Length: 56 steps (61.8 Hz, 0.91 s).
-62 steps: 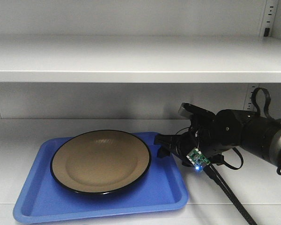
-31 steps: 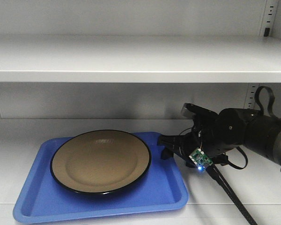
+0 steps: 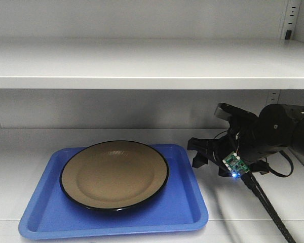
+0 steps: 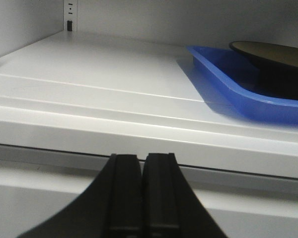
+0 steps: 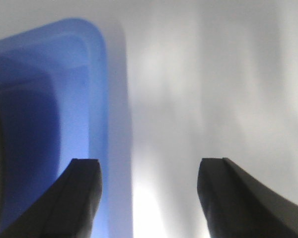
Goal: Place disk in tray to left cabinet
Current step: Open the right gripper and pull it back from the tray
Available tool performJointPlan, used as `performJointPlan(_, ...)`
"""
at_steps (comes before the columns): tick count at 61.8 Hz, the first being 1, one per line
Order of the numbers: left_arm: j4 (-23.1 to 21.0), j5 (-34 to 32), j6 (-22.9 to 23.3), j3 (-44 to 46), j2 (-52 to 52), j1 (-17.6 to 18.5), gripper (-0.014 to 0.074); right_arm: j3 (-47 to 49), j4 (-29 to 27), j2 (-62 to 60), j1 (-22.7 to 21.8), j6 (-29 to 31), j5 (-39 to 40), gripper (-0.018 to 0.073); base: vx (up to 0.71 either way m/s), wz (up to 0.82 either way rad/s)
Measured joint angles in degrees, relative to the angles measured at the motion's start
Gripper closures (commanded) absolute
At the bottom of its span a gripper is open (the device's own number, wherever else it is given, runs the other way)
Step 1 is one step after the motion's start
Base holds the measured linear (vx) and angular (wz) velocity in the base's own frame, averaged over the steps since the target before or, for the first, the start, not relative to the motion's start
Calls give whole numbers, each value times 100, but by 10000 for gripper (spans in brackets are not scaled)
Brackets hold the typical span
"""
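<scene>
The tan disk [image 3: 114, 174] with a thin black rim lies flat in the blue tray [image 3: 187, 212]. The tray rests on the lower shelf of the pale grey cabinet [image 3: 20, 147]. My right gripper [image 3: 195, 153] is open and empty, just right of the tray's right lip and apart from it. In the right wrist view its jaws [image 5: 149, 166] stand wide, with the tray's corner [image 5: 89, 74] on the left. My left gripper [image 4: 141, 158] is shut and empty, below and in front of the shelf edge. The tray [image 4: 228, 91] and disk [image 4: 273, 49] lie to its far right.
An upper shelf [image 3: 142, 66] hangs over the tray with a low gap. Slotted uprights [image 3: 293, 20] stand at the back right. My right arm's cable [image 3: 266, 207] runs down over the shelf front at the right. Bare shelf surface [image 4: 89, 69] stretches left of the tray.
My right gripper has drawn back to the right, away from the tray's right edge. The tray with the disk has shifted slightly to the right.
</scene>
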State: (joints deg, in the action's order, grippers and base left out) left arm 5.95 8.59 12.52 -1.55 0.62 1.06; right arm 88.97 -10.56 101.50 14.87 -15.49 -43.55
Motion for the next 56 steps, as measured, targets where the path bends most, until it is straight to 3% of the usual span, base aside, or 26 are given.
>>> performJointPlan(18,0,0,0,0,0,0,603,-466,54,-522,-84,0,-351,87,0,0)
performJointPlan(39,0,1,0,0,0,0,603,-3276,256,-2889,-204,217,817,157,0,0)
performJointPlan(56,0,1,0,0,0,0,603,-5108,255,-4750,-204,944,1463,341,0,0)
